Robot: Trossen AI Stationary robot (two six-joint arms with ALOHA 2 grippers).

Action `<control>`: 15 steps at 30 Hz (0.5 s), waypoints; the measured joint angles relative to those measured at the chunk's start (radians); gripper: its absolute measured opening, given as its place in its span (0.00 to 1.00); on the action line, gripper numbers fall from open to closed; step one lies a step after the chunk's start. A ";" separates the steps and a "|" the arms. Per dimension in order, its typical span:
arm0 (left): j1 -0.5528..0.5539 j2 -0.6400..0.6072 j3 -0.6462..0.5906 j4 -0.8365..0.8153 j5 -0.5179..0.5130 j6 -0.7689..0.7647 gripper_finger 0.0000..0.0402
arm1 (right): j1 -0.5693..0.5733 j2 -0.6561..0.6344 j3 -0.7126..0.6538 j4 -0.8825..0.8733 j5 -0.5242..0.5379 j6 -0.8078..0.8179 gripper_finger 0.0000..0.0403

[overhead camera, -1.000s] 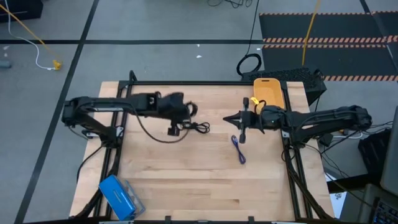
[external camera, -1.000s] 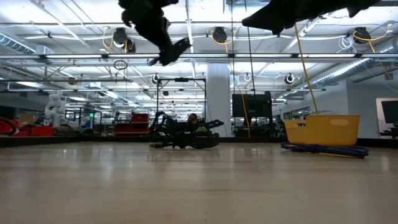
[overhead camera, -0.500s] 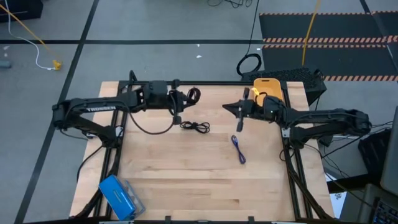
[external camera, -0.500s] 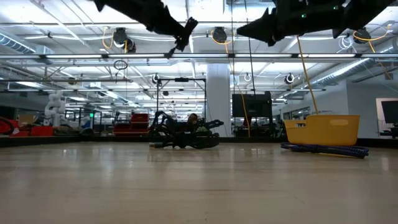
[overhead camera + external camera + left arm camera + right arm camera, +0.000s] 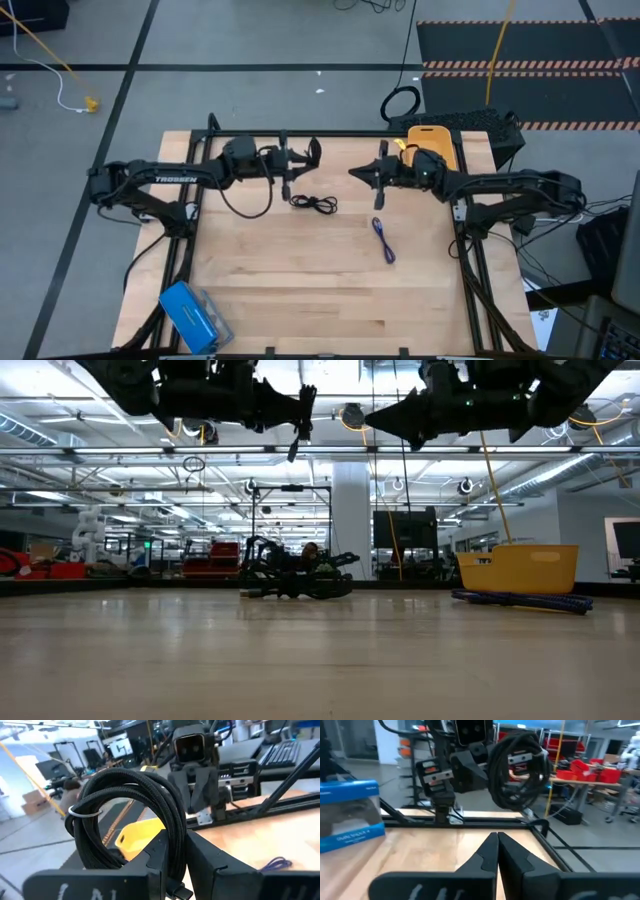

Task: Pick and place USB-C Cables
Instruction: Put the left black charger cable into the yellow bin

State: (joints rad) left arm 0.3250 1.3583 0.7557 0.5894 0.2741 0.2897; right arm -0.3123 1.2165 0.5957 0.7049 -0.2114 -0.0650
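My left gripper (image 5: 177, 849) is shut on a coiled black USB-C cable (image 5: 125, 805), held level and high over the table's far middle (image 5: 312, 152). My right gripper (image 5: 358, 172) faces it from the right, shut and holding nothing (image 5: 497, 845), a short gap away. A second black cable (image 5: 313, 203) lies loosely bundled on the wood below them. A purple cable (image 5: 384, 240) lies flat to the right of centre. The yellow bin (image 5: 432, 145) stands at the far right corner. My left gripper pinches the coil's bundled strands (image 5: 176, 835) between its two fingers, at the coil's lower side. The fingers lie level and point toward the table's right. The coil stands upright above the fingers, lifted clear of the table; a connector end (image 5: 176, 892) pokes out below.
A blue box (image 5: 188, 315) sits at the near left corner. A large black ring-shaped loop (image 5: 400, 103) lies on the floor beyond the far edge. Black frame rails run along the table's far, left and right edges. Bare wood fills the near half.
My left gripper has gone toward the far edge with the coil and tipped from slanting down to level, so the coil now stands upright facing the right arm. My right gripper has moved toward the far edge and the left, sinking a little, still shut.
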 joint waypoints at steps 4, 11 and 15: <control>-0.016 0.051 -0.003 0.057 0.043 -0.042 0.14 | -0.006 0.048 0.000 0.061 -0.004 0.017 0.00; -0.042 0.146 -0.004 0.164 0.044 -0.066 0.14 | -0.018 0.065 0.000 0.117 -0.136 0.062 0.00; -0.050 0.161 -0.003 0.227 0.043 -0.065 0.14 | -0.017 0.057 0.000 0.147 -0.187 0.110 0.00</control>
State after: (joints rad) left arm 0.2752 1.5194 0.7523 0.8164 0.3176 0.2248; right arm -0.3298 1.2733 0.5957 0.8523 -0.3985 0.0447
